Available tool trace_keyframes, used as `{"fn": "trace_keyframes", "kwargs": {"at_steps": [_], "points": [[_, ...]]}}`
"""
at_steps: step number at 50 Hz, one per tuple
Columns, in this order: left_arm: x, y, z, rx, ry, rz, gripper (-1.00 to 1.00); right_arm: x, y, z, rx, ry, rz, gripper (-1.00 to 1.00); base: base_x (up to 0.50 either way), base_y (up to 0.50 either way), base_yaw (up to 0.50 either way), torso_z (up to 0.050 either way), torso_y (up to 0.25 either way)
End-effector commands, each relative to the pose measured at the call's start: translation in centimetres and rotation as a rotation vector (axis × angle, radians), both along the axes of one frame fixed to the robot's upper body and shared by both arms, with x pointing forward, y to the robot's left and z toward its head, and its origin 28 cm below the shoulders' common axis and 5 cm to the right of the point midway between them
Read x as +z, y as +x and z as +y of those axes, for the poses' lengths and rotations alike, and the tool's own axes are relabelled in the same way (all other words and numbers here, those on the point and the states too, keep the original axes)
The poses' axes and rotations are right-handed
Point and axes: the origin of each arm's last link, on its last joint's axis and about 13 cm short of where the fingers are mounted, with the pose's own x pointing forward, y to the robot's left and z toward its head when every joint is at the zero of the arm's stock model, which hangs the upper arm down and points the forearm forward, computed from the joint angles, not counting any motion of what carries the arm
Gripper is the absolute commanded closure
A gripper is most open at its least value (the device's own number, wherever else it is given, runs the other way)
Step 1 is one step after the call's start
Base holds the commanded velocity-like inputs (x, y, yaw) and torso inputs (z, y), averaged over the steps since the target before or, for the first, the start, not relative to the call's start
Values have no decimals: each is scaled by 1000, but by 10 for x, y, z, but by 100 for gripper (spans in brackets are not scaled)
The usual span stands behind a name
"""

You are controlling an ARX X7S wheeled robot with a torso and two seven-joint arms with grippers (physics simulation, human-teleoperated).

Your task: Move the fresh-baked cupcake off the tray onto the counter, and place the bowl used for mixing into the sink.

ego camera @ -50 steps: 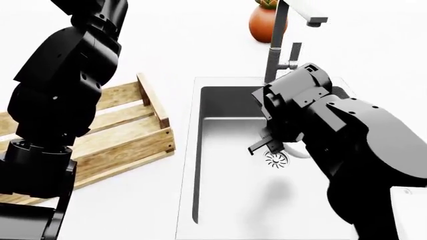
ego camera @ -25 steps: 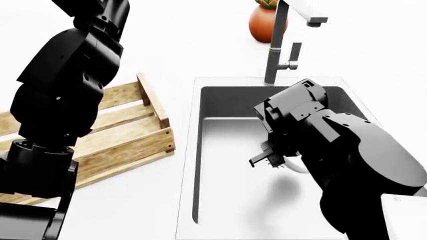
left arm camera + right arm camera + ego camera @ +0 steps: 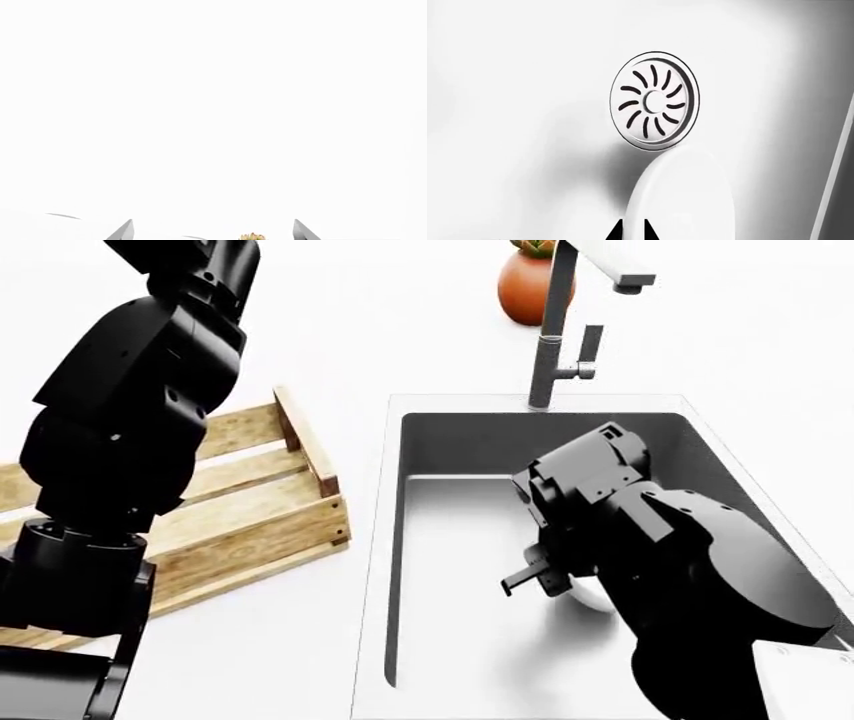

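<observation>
Right gripper (image 3: 541,580) low, jaws pinched; left arm (image 3: 127,420) raised.

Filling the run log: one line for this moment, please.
right hand: shut on bowl, inside sink | left hand: open, raised | tray: cupcake hidden

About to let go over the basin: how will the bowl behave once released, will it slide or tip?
The bowl looks rigid, smooth and glossy, so it could skid on the polished sink floor. It is pinched by its rim in the right gripper and looks tilted, so it may rock before settling. Being shallow, it probably won't overturn.
</observation>
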Motion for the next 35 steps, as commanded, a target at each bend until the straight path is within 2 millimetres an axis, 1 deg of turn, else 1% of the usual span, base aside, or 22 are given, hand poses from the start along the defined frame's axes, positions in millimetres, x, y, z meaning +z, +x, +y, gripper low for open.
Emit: {"fn": "trace_keyframes", "kwargs": {"at_steps": [1, 10, 14, 17, 21, 25, 27, 28, 30, 33, 35], "points": [[-1, 1, -1, -2, 1, 2, -100, -2, 0, -2, 3, -17, 7, -100, 0, 0, 0, 0, 0], [0, 2, -1, -1, -1, -4, -100, 7, 2, 0, 16, -19, -20, -100, 0, 0, 0, 0, 0], [1, 1, 0, 0, -2, -5, -100, 17, 4, 2, 28, -18, -45, -100, 0, 0, 0, 0, 0], [4, -2, 1, 1, -3, -11, -100, 26, 5, 9, 53, 10, -69, -100, 0, 0, 0, 0, 0], [6, -1, 0, 3, -3, -18, -100, 32, 7, 12, 66, 66, -90, -100, 0, 0, 0, 0, 0], [6, -1, -1, 3, -4, -21, -100, 38, 9, 13, 65, 70, -117, -100, 0, 0, 0, 0, 0], [7, -1, 0, 4, 0, -21, -100, 42, 10, 13, 66, 67, -145, -100, 0, 0, 0, 0, 0], [8, -2, 0, 4, 2, -22, -100, 45, 11, 12, 59, 52, -189, -100, 0, 0, 0, 0, 0], [6, -4, -1, 0, 19, -12, -100, 55, 8, 10, 37, 71, -237, -100, 0, 0, 0, 0, 0], [-2, -6, 0, -10, 64, 31, -100, 64, 2, 9, 45, 67, -302, -100, 0, 0, 0, 0, 0], [-5, -14, 1, -23, 115, 58, -100, 72, -3, 8, 44, 56, -346, -100, 0, 0, 0, 0, 0]]}}
